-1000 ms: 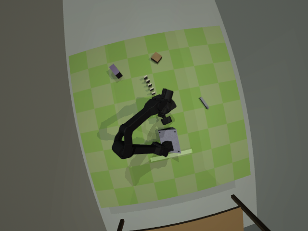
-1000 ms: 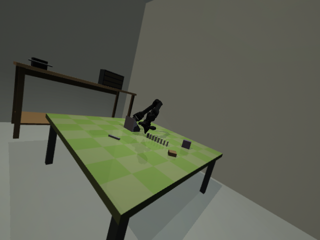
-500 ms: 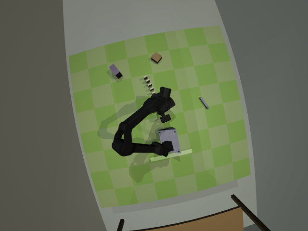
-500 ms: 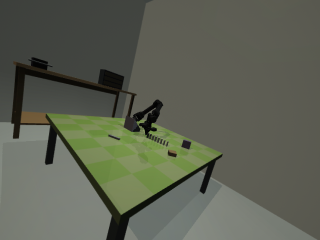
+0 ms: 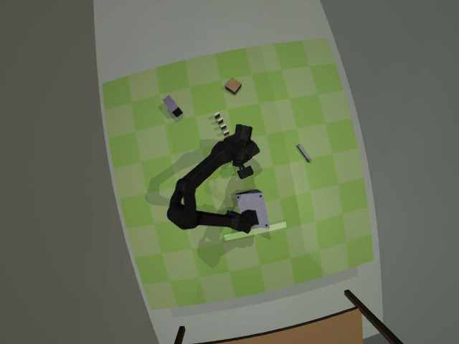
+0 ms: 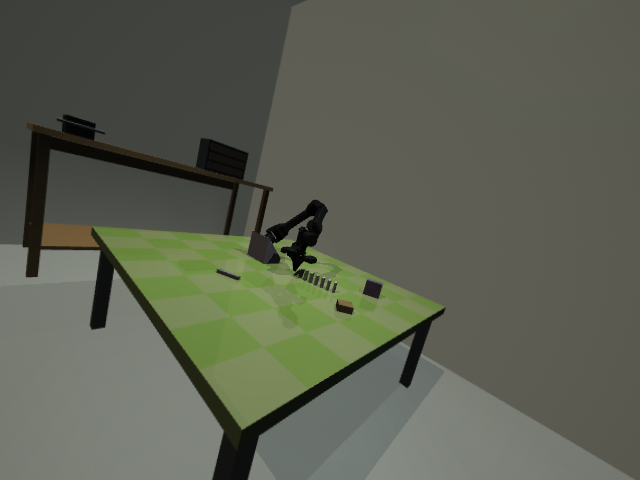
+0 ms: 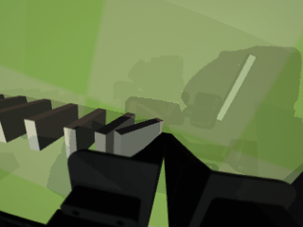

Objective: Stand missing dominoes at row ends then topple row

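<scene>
A row of thin dark dominoes with pale edges [image 5: 223, 126] [image 6: 323, 282] [image 7: 52, 120] stands on the green checked table; several look upright. The end domino [image 7: 139, 137] nearest the gripper is tilted and leans against its neighbour [image 7: 113, 131], which also looks slightly tipped. My gripper [image 6: 295, 269] [image 7: 165, 137] is shut and holds nothing. Its tips are low, right at the outer side of the end domino and apparently touching it. In the top view the arm hides the gripper and the near end of the row.
A purple block [image 5: 172, 105] [image 6: 372, 288] and a brown block [image 5: 233, 85] [image 6: 344, 307] are near the row's far end. A grey bar [image 5: 303, 153] [image 6: 227, 274] lies off to one side. A grey wedge-shaped box [image 5: 253, 204] [image 6: 260, 248] and a pale strip [image 5: 277, 226] [image 7: 237, 87] are near the arm's base.
</scene>
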`<control>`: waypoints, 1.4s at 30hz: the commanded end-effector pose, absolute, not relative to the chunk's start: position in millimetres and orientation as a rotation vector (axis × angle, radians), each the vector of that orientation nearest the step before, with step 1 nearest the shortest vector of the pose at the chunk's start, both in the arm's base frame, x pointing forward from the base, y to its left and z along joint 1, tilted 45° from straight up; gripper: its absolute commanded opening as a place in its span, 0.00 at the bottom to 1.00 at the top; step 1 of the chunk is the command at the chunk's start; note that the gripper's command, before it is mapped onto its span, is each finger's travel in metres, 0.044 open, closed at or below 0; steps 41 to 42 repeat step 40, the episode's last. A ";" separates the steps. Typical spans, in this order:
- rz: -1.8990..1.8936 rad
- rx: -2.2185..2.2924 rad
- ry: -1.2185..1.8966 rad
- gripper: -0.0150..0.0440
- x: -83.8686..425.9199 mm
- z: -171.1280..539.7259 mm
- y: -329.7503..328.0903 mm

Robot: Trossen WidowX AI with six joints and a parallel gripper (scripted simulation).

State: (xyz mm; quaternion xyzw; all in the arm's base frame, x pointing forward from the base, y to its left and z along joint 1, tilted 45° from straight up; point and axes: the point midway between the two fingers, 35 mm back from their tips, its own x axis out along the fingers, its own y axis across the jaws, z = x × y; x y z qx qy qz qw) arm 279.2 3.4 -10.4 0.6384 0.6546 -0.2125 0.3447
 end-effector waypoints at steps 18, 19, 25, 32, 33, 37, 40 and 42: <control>-0.558 1.678 1.712 0.25 300.5 35.6 -31.9; -0.558 1.678 1.712 0.25 300.5 35.6 -31.9; -0.558 1.678 1.712 0.25 300.5 35.6 -31.9; -0.558 1.678 1.712 0.25 300.5 35.6 -31.9; -0.558 1.678 1.712 0.25 300.5 35.6 -31.9; -0.558 1.678 1.712 0.25 300.5 35.6 -31.9; -0.558 1.678 1.712 0.25 300.5 35.6 -31.9; -0.558 1.678 1.712 0.25 300.5 35.6 -31.9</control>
